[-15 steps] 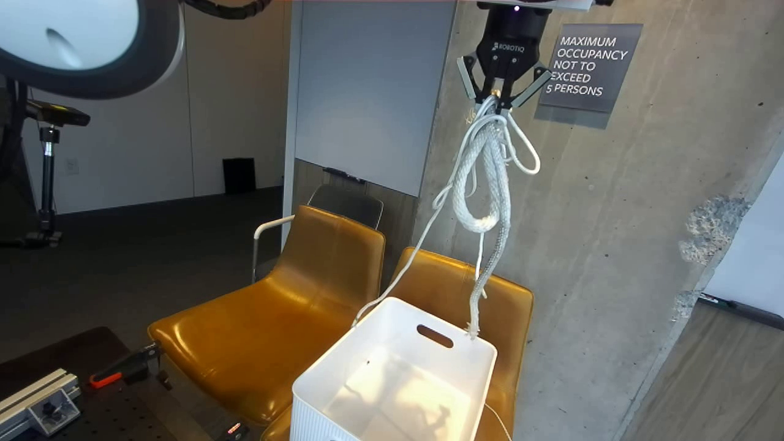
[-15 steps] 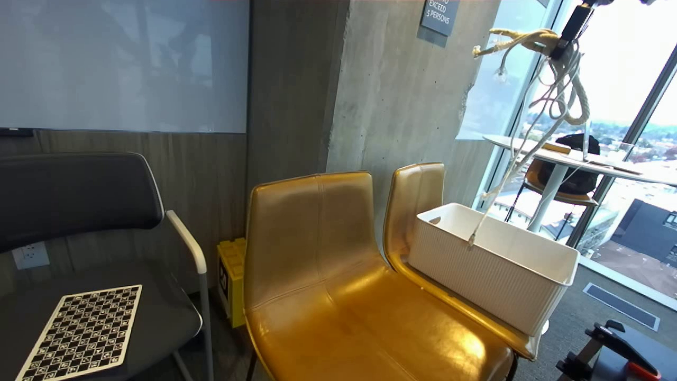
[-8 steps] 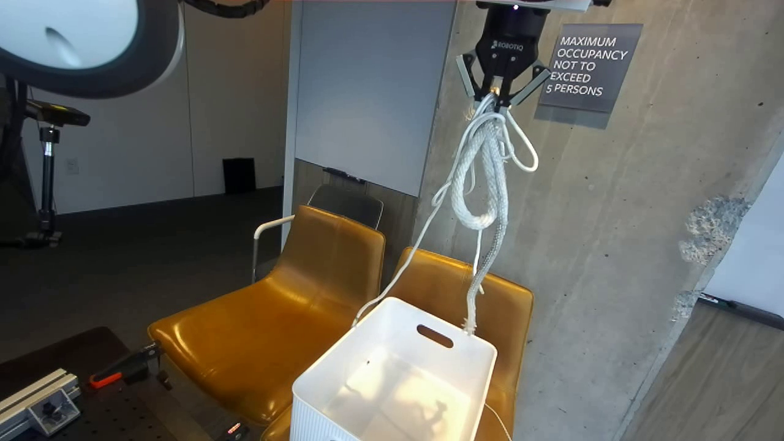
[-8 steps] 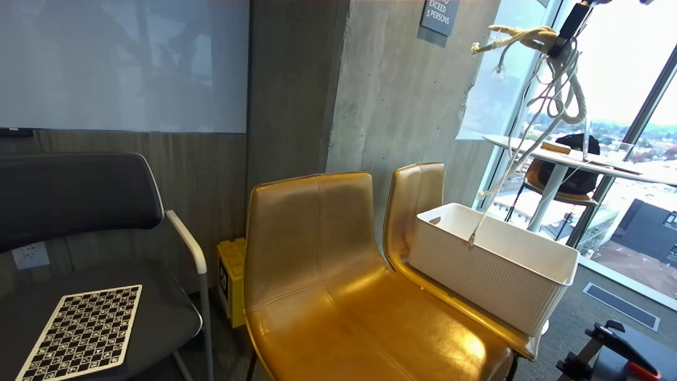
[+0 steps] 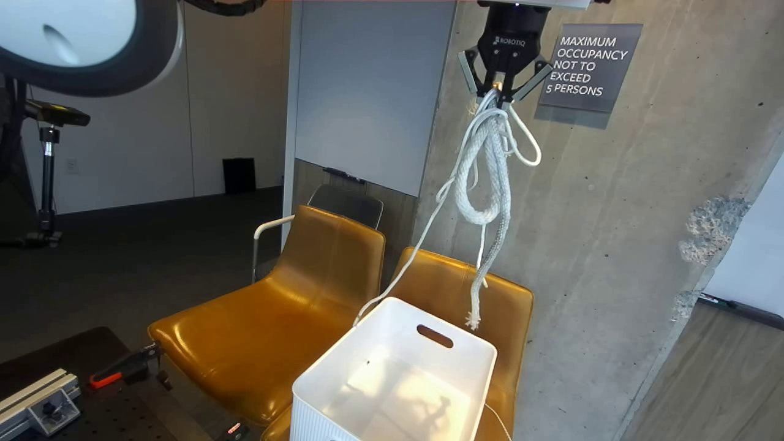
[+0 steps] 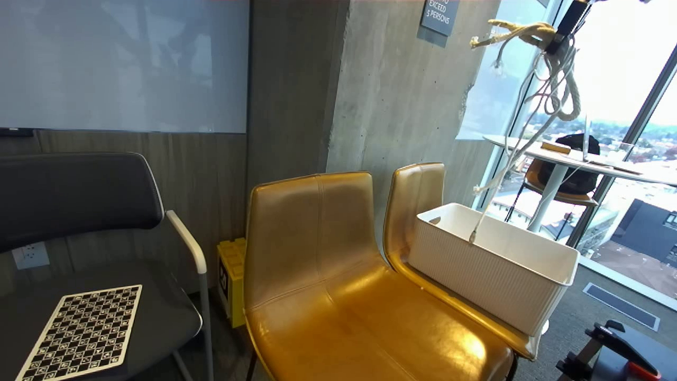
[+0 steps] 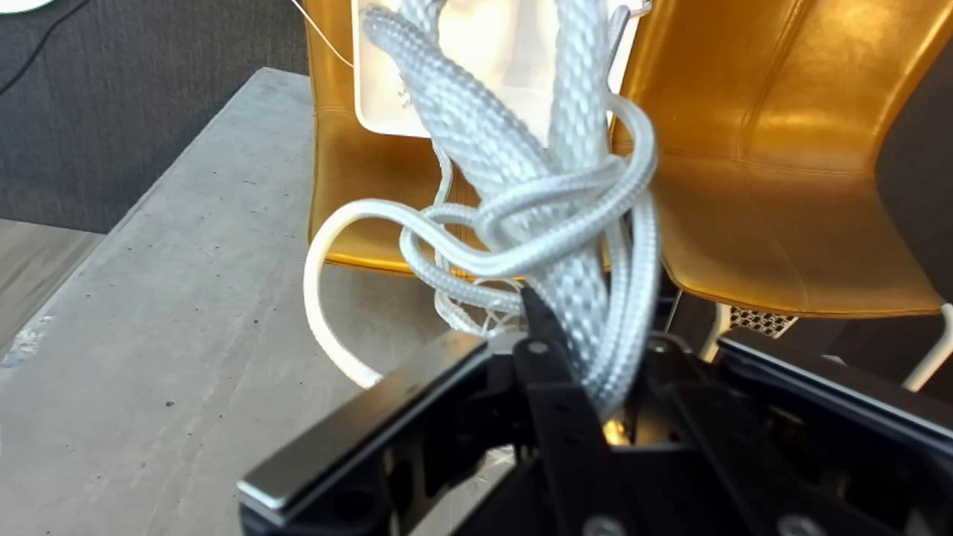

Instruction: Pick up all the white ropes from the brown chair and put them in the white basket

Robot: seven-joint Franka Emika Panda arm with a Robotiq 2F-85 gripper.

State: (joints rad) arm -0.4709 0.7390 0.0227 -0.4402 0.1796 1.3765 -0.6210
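My gripper [image 5: 503, 98] is shut on a bundle of white ropes [image 5: 499, 168], high above the white basket [image 5: 380, 392]. The ropes hang down in thick and thin loops in both exterior views [image 6: 568, 100]. A yellowish part of the bundle [image 6: 534, 34] sticks out sideways. One thin strand reaches down to the basket's near rim [image 6: 472, 233]; the frayed thick end hangs by the handle side. The basket [image 6: 476, 270] stands on a brown chair [image 5: 493, 294]. In the wrist view the ropes [image 7: 514, 156] run between the gripper's fingers [image 7: 551, 372], with the basket [image 7: 387, 97] beyond.
Another brown chair [image 6: 338, 296] stands beside the basket. A thin pale cord [image 5: 499, 422] lies on the chair beside the basket. A concrete wall [image 5: 600, 245] rises behind. A black chair [image 6: 106, 264] with a checkered board [image 6: 84, 333] stands to the side.
My gripper has risen a little with the ropes, and it shifts slightly left in an exterior view. The thick rope's end is higher above the basket's rim. The basket and chairs have not moved.
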